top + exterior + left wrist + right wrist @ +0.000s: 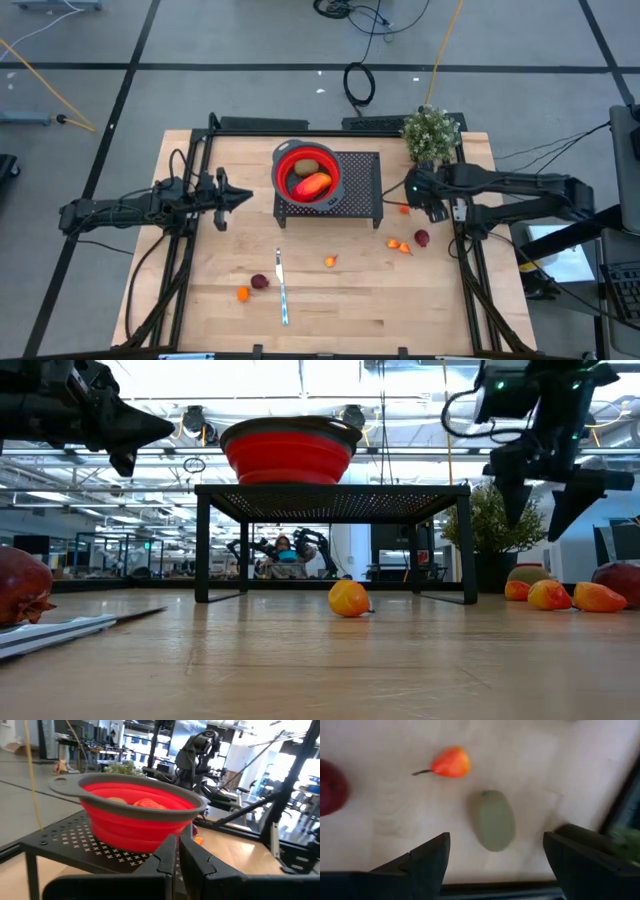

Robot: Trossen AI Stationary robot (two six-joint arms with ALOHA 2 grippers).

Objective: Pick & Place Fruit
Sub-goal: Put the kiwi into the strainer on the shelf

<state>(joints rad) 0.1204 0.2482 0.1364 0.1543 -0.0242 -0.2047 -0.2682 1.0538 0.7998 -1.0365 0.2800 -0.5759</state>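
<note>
The pale wood worktop (330, 300) stands on grey floor, a busy workshop behind. On the black rack (358, 190), the red bowl (306, 172) holds a red-orange oval fruit (313, 184), long axis slanting. The right wrist and low views show a greenish oval fruit (493, 820) on the wood beneath the right end effector (495, 857), fingers spread wide, empty. The left end effector (243, 197), pinched shut and empty, points at the bowl.

The surface (400, 300) is pale wood with visible grain, smooth and faintly sheened. On it stands a matt black perforated metal stand (360, 185) carrying a red bowl (135, 822) — soft-looking, ribbed plastic or rubber, with a dull grey rim. The knife (281, 285) has a shiny metal blade — its handle is pale.
</note>
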